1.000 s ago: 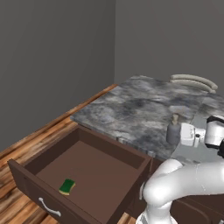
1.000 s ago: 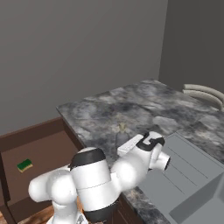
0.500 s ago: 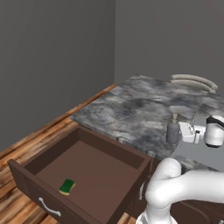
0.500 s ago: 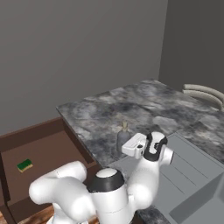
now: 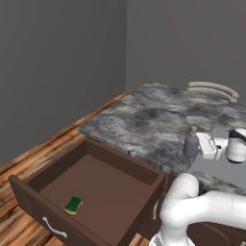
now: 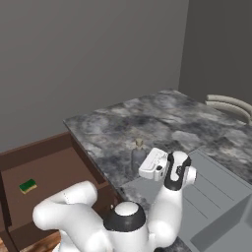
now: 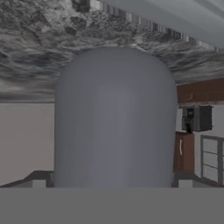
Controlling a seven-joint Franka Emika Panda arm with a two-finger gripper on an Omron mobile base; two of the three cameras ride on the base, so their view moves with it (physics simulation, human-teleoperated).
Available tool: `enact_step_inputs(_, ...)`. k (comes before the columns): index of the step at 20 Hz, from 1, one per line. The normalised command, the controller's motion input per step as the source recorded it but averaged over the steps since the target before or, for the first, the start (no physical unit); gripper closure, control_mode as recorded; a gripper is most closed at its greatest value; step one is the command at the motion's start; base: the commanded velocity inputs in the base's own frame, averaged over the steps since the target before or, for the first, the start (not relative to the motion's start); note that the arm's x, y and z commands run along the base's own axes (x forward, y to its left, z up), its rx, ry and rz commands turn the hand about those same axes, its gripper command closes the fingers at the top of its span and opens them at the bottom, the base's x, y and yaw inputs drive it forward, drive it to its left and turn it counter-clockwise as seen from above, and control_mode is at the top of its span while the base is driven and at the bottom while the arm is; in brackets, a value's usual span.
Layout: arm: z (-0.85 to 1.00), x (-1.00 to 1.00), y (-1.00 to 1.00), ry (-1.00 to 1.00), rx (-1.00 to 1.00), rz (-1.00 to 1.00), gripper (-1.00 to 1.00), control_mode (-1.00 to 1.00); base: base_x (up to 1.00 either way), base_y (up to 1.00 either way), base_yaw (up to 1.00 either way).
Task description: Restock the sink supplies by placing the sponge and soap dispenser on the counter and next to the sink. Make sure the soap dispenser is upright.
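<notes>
Soap dispenser [image 5: 191,144] is seen upright on the counter [image 5: 144,115], right of centre in the left base view, close to the near edge of the stone slab and just beside the sink [image 5: 221,166]. In the right base view the grey bottle [image 6: 138,155] stands at mid-frame with its tan nozzle pointing up, and the gripper [image 6: 151,164] is found directly beside it on the sink side, the white hand reaching over the corner of the basin [image 6: 216,197]. In the hand view the bottle's rounded grey body [image 7: 114,118] takes up the centre of the frame, very near the camera, with marbled stone across the top. The fingertips themselves are not made out, so contact with the bottle cannot be told; the jaws are taken to be spread wide apart, with nothing shown clamped. The sponge [image 5: 73,205] is seen lying flat, green face up, in the open brown drawer [image 5: 96,187] at lower left of the left base view, well apart from the gripper [image 5: 211,145].
</notes>
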Motion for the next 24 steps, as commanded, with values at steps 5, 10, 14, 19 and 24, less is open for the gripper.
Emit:
enact_step_inputs(5,0.0,-0.01,0.0,-0.06,0.0,0.0,-1.0,-1.0,0.0,0.0,0.0)
enact_step_inputs(10,0.01,0.05,0.0,0.0,0.0,0.0,-1.0,-1.0,0.0,0.0,0.0)
enact_step_inputs(14,0.07,0.18,0.0,0.0,0.0,0.0,-1.0,-1.0,0.0,0.0,0.0)
enact_step_inputs(19,0.25,0.07,0.0,0.0,0.0,0.0,-1.0,-1.0,0.0,0.0,0.0)
enact_step_inputs(24,-0.05,0.14,0.0,0.02,0.0,0.0,-1.0,-1.0,0.0,0.0,0.0)
